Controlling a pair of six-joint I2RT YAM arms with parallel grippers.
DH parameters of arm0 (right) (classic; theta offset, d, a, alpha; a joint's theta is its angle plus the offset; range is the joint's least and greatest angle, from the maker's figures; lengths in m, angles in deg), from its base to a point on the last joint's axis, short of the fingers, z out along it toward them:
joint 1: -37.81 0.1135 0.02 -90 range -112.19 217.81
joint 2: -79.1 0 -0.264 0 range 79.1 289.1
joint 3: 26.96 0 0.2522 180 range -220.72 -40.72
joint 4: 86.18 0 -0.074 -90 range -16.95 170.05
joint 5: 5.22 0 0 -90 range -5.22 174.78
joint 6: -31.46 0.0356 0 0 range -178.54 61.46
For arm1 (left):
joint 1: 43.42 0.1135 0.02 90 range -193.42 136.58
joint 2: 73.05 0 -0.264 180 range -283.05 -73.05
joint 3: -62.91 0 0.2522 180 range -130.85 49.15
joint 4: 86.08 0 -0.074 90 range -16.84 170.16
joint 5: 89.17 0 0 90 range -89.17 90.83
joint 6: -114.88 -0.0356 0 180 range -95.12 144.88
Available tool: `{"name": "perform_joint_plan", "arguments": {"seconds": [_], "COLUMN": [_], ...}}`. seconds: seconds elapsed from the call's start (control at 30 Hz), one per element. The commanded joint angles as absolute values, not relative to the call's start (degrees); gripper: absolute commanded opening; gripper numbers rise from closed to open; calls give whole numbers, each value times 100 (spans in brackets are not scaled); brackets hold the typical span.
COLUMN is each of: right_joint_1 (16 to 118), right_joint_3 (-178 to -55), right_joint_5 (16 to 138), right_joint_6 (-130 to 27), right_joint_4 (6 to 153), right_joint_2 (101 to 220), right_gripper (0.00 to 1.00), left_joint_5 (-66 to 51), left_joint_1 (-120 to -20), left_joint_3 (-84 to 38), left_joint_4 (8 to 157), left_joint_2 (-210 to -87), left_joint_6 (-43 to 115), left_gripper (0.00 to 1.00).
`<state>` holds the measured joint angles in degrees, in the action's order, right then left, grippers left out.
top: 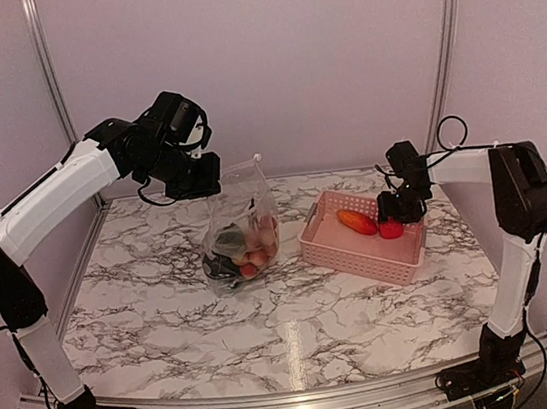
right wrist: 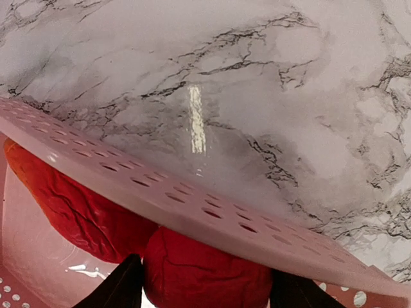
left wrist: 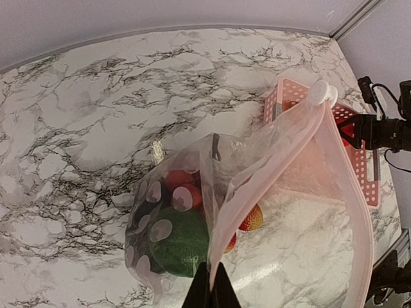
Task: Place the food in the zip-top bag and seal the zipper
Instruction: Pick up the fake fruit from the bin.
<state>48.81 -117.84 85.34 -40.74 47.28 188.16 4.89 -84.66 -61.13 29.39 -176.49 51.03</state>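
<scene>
Pale lilac walls [top: 285,62] with metal corner rails [top: 449,40] are seen all round, pretty plain. Below, a glossy bench [top: 168,319] is done in white marble print with grey veins, lamp glare smeared across it.

The zip-top bag [top: 243,190] is held upright mid-bench with its bottom down on the surface. It's clear, thin, crinkly plastic, the mouth gaping, and a small white slider [left wrist: 319,93] is set at the far end of the rim. That rim is pinched flat by the left claw [left wrist: 210,290], clamped tight on it.

Just right of the bag, a pink plastic basket [top: 361,255] dotted with holes is parked.

A round green piece [left wrist: 183,250], something dark [top: 219,265] and red-pink berries [left wrist: 183,192] are piled in the bag's bottom. In the basket, a creased orange-red mango [top: 356,221] is laid beside a wrinkly red berry [right wrist: 205,273].

The right claw [top: 392,217] is lowered over that berry, one finger each side. Whether it's actually squeezed can't be told.
</scene>
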Motion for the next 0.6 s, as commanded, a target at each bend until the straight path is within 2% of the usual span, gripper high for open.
{"name": "perform_joint_plan", "arguments": {"seconds": [0.0,0.17,0.33,0.57], "right_joint_1": [4841,4844,4844,4901], "right_joint_3": [-12005,-12044,-12000,-12062], "right_joint_5": [8349,8278,8320,8259], "right_joint_6": [-4023,-4042,-4078,-4061], "right_joint_4": [4859,4761,4700,4456], "right_joint_2": [19014,19086,19111,18623], "right_gripper": [62,71,70,60], "left_joint_5": [487,471,439,445], "left_joint_1": [-8429,-8429,-8429,-8429], "left_joint_3": [-6013,-6026,-6062,-6057], "left_joint_4": [2927,2931,2943,2953], "left_joint_2": [-17424,-17459,-17526,-17528], "left_joint_6": [5063,5055,5055,5039], "left_gripper": [0,0,0,0]}}
